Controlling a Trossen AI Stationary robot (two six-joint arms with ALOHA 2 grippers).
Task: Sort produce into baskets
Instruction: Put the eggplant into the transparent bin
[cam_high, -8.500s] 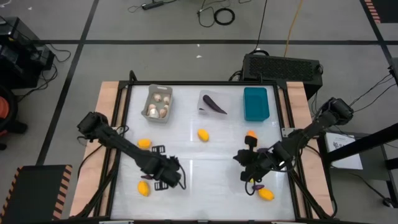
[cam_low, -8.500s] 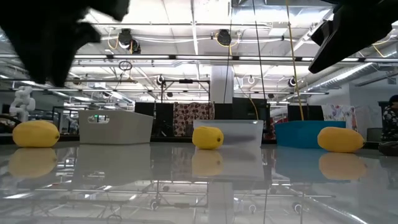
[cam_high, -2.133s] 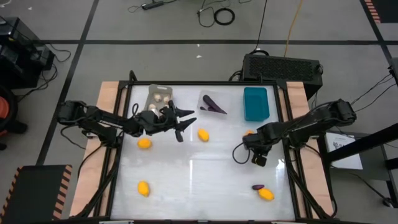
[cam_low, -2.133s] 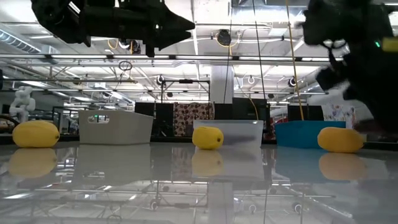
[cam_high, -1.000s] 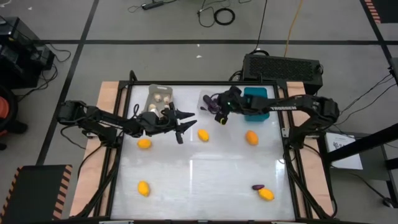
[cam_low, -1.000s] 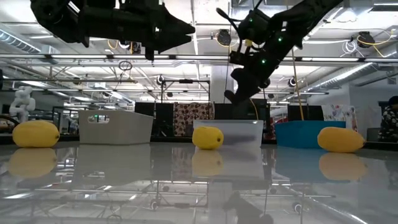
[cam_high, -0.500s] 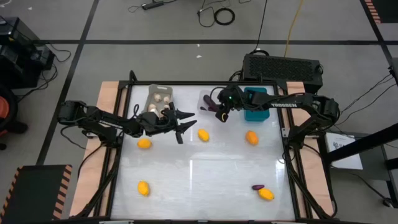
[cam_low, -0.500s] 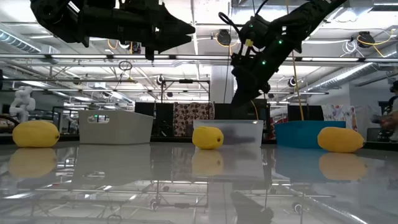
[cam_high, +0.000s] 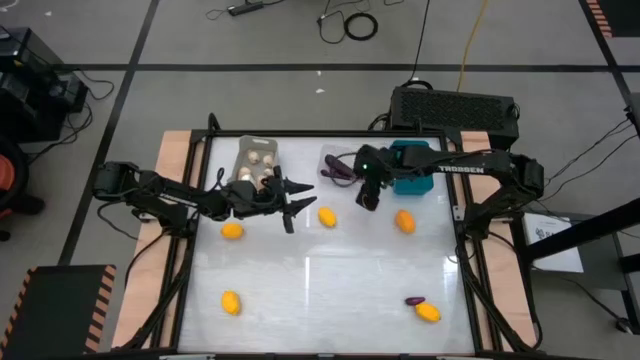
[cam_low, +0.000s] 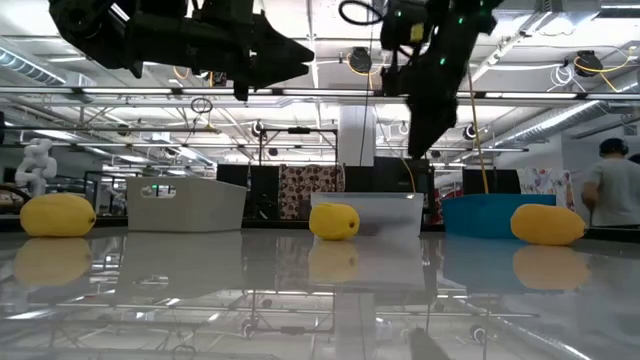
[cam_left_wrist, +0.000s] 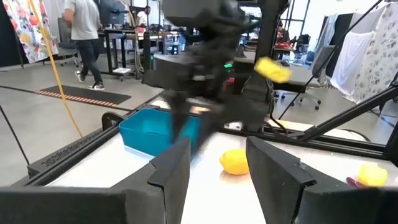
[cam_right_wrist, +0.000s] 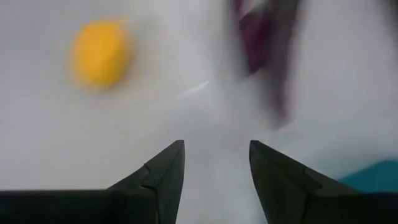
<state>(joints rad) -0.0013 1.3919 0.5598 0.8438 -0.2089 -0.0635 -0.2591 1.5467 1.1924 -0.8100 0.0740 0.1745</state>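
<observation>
Three baskets stand along the far edge: a light grey basket (cam_high: 255, 160) holding whitish bulbs, a clear basket (cam_high: 338, 167) holding dark purple pieces (cam_right_wrist: 255, 31), and a teal basket (cam_high: 412, 165). Yellow fruits (cam_high: 326, 216) (cam_high: 404, 221) (cam_high: 232, 230) lie on the white table. My right gripper (cam_high: 366, 198) hangs open just near of the clear basket, pointing steeply down, with nothing between its fingers (cam_right_wrist: 214, 162). My left gripper (cam_high: 297, 208) hovers level and open beside the grey basket, holding nothing (cam_left_wrist: 217, 162).
Two more yellow fruits (cam_high: 231, 302) (cam_high: 428, 313) and a small purple piece (cam_high: 413, 300) lie near the front edge. A black vented box (cam_high: 455, 105) sits behind the table. People move about in the room beyond.
My right gripper has moved away from the table's near edge to beside the clear basket, staying at the same height, tipping to point more steeply downward. My left arm has risen and moved over beside the grey basket.
</observation>
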